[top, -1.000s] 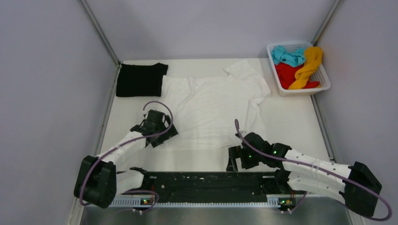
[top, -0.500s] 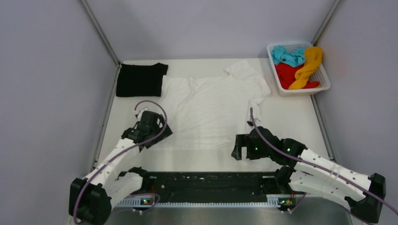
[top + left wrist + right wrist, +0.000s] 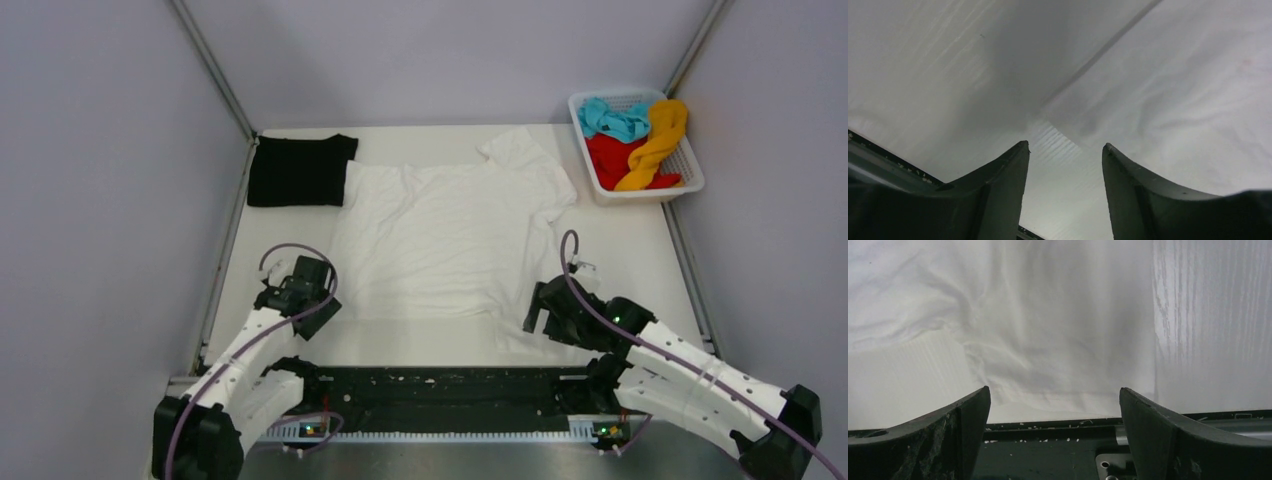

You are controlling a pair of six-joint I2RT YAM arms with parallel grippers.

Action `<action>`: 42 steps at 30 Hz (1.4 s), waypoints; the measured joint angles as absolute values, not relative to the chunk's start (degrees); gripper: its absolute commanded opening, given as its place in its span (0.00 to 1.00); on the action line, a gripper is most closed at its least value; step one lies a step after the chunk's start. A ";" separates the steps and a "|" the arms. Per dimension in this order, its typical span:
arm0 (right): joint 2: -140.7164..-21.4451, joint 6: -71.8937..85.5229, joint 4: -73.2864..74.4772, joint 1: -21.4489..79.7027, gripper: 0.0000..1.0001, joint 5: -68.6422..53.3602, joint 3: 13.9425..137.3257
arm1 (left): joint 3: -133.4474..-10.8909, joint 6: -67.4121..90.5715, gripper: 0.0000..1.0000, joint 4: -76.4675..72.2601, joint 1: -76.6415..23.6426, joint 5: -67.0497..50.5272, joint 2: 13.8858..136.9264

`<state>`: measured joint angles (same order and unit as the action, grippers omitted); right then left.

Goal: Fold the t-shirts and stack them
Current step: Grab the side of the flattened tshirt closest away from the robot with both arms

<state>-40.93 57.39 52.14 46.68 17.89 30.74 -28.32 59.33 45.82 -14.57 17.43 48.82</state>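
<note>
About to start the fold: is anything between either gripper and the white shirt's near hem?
Nothing visible. The left gripper and right gripper are open at the near corners of the white shirt, only cloth and bare table ahead. The black shirt and basket lie at the far edge, well clear.

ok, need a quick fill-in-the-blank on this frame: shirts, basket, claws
1. The spread-out t-shirt lying flat mid-table is ____.
2. The folded black t-shirt sits at the table's far ____ corner.
3. The crumpled teal, red and yellow-orange t-shirts lie inside a white plastic ____.
4. The left claw and right claw are both ____, with nothing between their fingers.

Missing words: white; left; basket; open
</note>
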 measured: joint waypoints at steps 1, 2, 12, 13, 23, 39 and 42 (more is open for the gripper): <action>-40.91 58.15 52.69 46.68 0.98 18.28 30.44 | -27.88 59.96 0.54 45.74 -14.22 17.41 50.13; -40.91 58.70 53.30 46.68 0.98 18.61 30.35 | -27.53 60.34 0.52 45.60 -13.98 17.45 51.33; -40.51 61.28 54.00 46.68 0.96 19.73 30.35 | -26.44 62.70 0.48 41.71 -12.82 18.57 56.55; -40.56 61.34 54.06 46.68 0.96 19.70 30.35 | -26.44 62.78 0.48 41.32 -12.67 18.79 56.69; -41.39 61.82 55.55 46.68 0.93 19.79 30.46 | -27.11 62.92 0.36 38.17 -11.29 21.43 60.03; -54.54 61.60 52.86 47.33 0.69 15.92 29.47 | -26.76 61.82 0.00 27.75 -10.92 21.47 63.07; -56.10 61.58 50.48 47.46 0.57 14.92 27.05 | -25.45 61.71 0.00 27.09 -10.87 20.64 61.01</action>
<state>-56.10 61.58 50.48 47.46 14.92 27.05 -25.45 61.71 27.09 -10.87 20.64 61.01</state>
